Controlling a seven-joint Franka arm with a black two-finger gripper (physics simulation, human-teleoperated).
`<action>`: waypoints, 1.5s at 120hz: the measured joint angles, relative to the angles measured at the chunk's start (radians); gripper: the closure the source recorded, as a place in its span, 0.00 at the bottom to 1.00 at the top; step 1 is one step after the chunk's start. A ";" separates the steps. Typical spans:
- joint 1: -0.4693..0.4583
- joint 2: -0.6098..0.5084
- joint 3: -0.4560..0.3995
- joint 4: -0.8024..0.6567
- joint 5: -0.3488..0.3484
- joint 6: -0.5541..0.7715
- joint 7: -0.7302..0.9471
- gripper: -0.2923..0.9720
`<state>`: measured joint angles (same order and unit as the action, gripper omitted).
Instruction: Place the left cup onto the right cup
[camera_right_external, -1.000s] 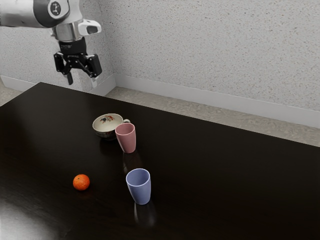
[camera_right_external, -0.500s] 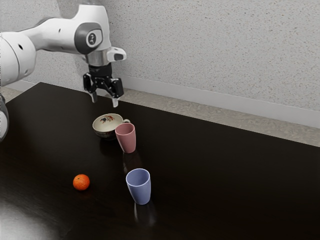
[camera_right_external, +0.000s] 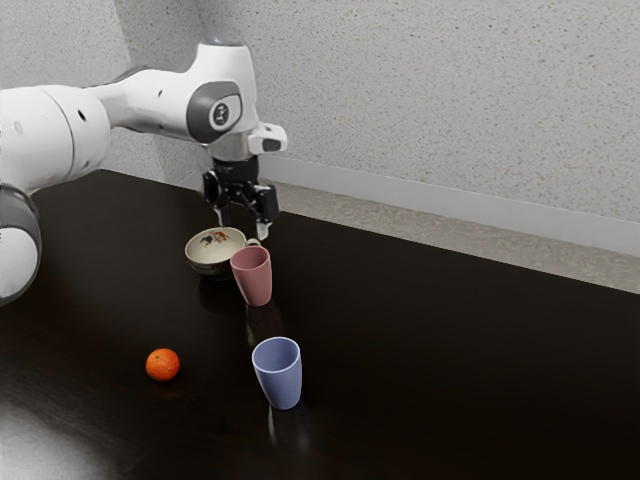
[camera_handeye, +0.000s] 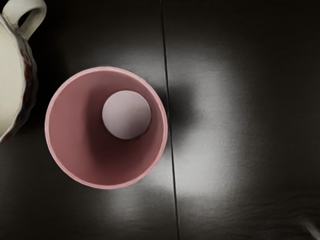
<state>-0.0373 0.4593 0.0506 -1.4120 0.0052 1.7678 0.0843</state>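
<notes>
Gripper (camera_right_external: 240, 224) hovers with fingers apart and empty, just above the pink cup (camera_right_external: 251, 275) toward the table's (camera_right_external: 450, 330) far edge. Best drop straight, pinch one wall, and clear the teacup (camera_right_external: 213, 250).

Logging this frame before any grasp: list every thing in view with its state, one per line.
gripper: open, holding nothing, hovering above the pink cup.
pink cup: upright, empty, on the table, ungrasped.
blue cup: upright, on the table, apart from the others.
teacup: upright, close beside the pink cup.
orange: resting on the table, untouched.
</notes>
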 joint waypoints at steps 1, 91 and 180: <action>0.000 0.003 0.000 0.001 0.000 0.002 0.001 0.24; -0.002 0.128 0.001 0.035 -0.014 0.127 0.041 0.24; -0.003 0.168 0.002 -0.032 -0.034 0.209 -0.021 0.30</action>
<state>-0.0399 0.6274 0.0526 -1.4443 -0.0289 1.9763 0.0632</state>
